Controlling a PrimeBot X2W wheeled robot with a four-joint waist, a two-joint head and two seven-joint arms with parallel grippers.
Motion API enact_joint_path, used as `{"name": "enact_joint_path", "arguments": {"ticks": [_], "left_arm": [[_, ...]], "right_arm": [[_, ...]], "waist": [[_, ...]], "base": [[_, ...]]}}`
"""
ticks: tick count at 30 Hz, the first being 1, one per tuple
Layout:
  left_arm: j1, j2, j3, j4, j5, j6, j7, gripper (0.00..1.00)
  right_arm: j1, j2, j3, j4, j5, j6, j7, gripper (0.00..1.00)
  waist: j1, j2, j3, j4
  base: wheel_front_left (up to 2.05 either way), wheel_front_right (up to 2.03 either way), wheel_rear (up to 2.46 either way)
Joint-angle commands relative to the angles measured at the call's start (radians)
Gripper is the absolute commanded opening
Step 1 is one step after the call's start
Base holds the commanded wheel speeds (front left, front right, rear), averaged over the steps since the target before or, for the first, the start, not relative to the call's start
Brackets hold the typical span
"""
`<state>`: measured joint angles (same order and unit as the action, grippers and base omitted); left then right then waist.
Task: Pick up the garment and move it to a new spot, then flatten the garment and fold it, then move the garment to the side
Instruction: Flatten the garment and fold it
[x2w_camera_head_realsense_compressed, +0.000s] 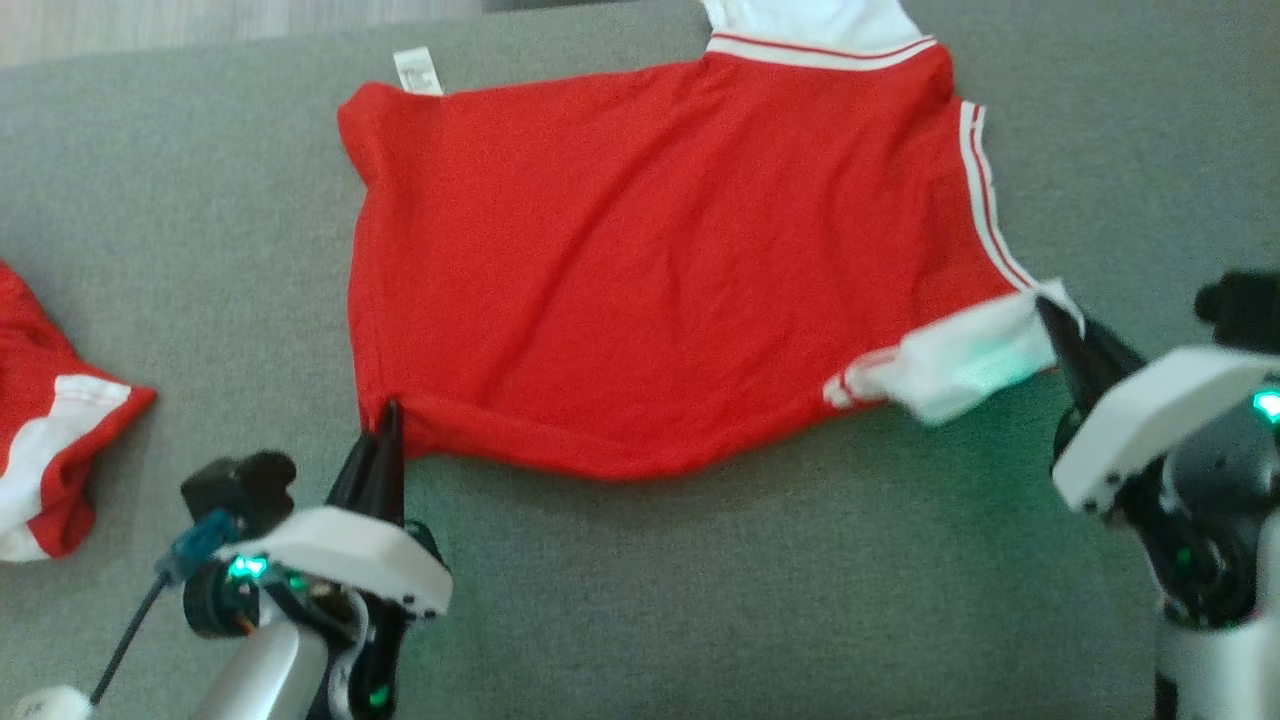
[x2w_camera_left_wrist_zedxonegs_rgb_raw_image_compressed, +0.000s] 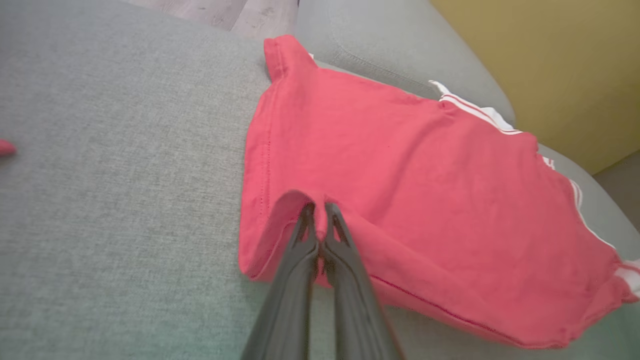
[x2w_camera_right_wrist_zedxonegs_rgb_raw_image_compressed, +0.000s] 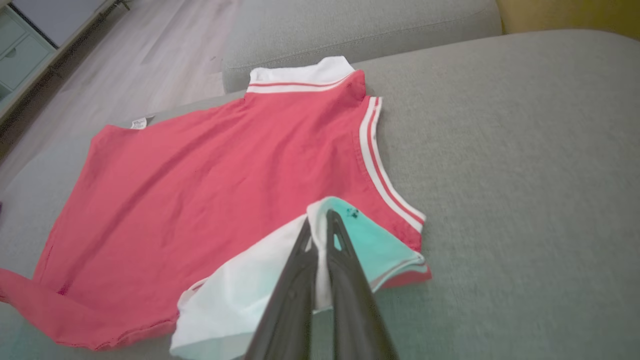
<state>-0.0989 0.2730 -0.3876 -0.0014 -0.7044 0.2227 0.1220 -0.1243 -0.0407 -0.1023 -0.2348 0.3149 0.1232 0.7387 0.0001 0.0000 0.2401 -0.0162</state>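
Note:
The garment (x2w_camera_head_realsense_compressed: 640, 270) is a red shirt with white striped trim, spread on a grey couch cushion (x2w_camera_head_realsense_compressed: 700, 580). My left gripper (x2w_camera_head_realsense_compressed: 388, 415) is shut on its near-left hem corner; the left wrist view shows the red garment (x2w_camera_left_wrist_zedxonegs_rgb_raw_image_compressed: 425, 200) pinched into a small fold between that gripper's (x2w_camera_left_wrist_zedxonegs_rgb_raw_image_compressed: 320, 212) fingertips. My right gripper (x2w_camera_head_realsense_compressed: 1048, 312) is shut on the white sleeve (x2w_camera_head_realsense_compressed: 965, 365) at the shirt's near-right corner. In the right wrist view the garment's (x2w_camera_right_wrist_zedxonegs_rgb_raw_image_compressed: 200, 190) white sleeve (x2w_camera_right_wrist_zedxonegs_rgb_raw_image_compressed: 235, 295) is lifted slightly, clamped by the right gripper (x2w_camera_right_wrist_zedxonegs_rgb_raw_image_compressed: 320, 220).
A second red and white garment (x2w_camera_head_realsense_compressed: 45, 420) lies bunched at the cushion's left edge. A white care label (x2w_camera_head_realsense_compressed: 418, 72) sticks out at the shirt's far-left corner. Beyond the couch are a wooden floor (x2w_camera_right_wrist_zedxonegs_rgb_raw_image_compressed: 150, 55) and a yellow wall (x2w_camera_left_wrist_zedxonegs_rgb_raw_image_compressed: 550, 65).

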Motion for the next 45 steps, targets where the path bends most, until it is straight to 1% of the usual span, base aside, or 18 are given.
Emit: {"name": "enact_joint_path", "arguments": {"ticks": [1, 8, 15, 16, 17, 18, 22, 25, 26, 29, 36, 41, 45], "left_arm": [[-0.073, 0.007, 0.037, 0.012, 0.009, -0.005, -0.005, 0.00], [-0.179, -0.023, 0.029, 0.143, 0.023, -0.026, -0.038, 0.00], [-0.241, -0.048, 0.024, 0.235, 0.028, -0.036, -0.067, 0.00], [-0.246, -0.051, 0.023, 0.244, 0.028, -0.038, -0.071, 0.09], [-0.250, -0.053, 0.021, 0.251, 0.027, -0.041, -0.074, 0.42], [-0.253, -0.056, 0.020, 0.257, 0.026, -0.045, -0.078, 1.00], [-0.258, -0.059, 0.020, 0.265, 0.034, -0.051, -0.115, 1.00], [-0.231, -0.047, 0.026, 0.250, 0.053, -0.043, -0.164, 1.00], [-0.219, -0.043, 0.027, 0.243, 0.057, -0.039, -0.174, 1.00], [-0.176, -0.030, 0.024, 0.221, 0.069, -0.026, -0.188, 1.00], [-0.121, -0.020, 0.001, 0.216, 0.079, -0.004, -0.167, 1.00], [-0.161, -0.014, -0.003, 0.285, 0.097, 0.002, -0.172, 1.00], [-0.192, -0.019, -0.014, 0.360, 0.099, 0.018, -0.130, 1.00]], "right_arm": [[-0.080, -0.010, 0.023, -0.019, -0.004, 0.008, -0.011, 0.00], [-0.201, -0.021, 0.037, 0.067, -0.010, 0.008, -0.038, 0.00], [-0.290, -0.032, 0.052, 0.153, -0.009, 0.008, -0.107, 0.00], [-0.296, -0.036, 0.062, 0.163, -0.003, 0.008, -0.115, 0.08], [-0.305, -0.038, 0.067, 0.167, 0.002, 0.008, -0.136, 0.71], [-0.316, -0.038, 0.067, 0.171, 0.006, 0.008, -0.166, 1.00], [-0.342, -0.047, 0.081, 0.193, 0.024, 0.008, -0.269, 1.00], [-0.336, -0.054, 0.078, 0.203, 0.038, 0.008, -0.354, 1.00], [-0.329, -0.055, 0.075, 0.202, 0.041, 0.008, -0.367, 1.00], [-0.296, -0.058, 0.063, 0.195, 0.043, 0.008, -0.381, 1.00], [-0.204, -0.042, 0.015, 0.168, 0.030, 0.008, -0.379, 1.00], [-0.176, -0.029, 0.003, 0.165, 0.018, 0.008, -0.376, 1.00], [-0.167, -0.021, 0.006, 0.169, 0.020, 0.008, -0.373, 1.00]], "waist": [[-0.0001, 0.0000, 0.031, 0.008], [-0.0001, 0.0000, 0.081, 0.019], [-0.0001, 0.0000, 0.111, 0.034], [-0.0001, 0.0000, 0.113, 0.036], [-0.0001, 0.0000, 0.114, 0.039], [-0.0001, 0.0000, 0.116, 0.041], [-0.0001, 0.0000, 0.107, 0.050], [-0.0001, 0.0000, 0.079, 0.054], [-0.0001, 0.0000, 0.072, 0.054], [-0.0001, 0.0000, 0.056, 0.052], [-0.0001, 0.0000, 0.043, 0.039], [-0.0001, 0.0000, 0.055, 0.020], [-0.0001, 0.0000, 0.065, 0.004]], "base": [[0.00, 0.00, 0.00], [0.00, 0.00, 0.00], [0.00, 0.00, 0.00], [0.00, 0.00, 0.00], [0.00, 0.00, 0.00], [0.00, 0.00, 0.00], [0.00, 0.00, 0.00], [0.00, 0.00, 0.00], [0.00, 0.00, 0.00], [0.00, 0.00, 0.00], [0.00, 0.00, 0.00], [0.00, 0.00, 0.00], [0.00, 0.00, 0.00]]}}
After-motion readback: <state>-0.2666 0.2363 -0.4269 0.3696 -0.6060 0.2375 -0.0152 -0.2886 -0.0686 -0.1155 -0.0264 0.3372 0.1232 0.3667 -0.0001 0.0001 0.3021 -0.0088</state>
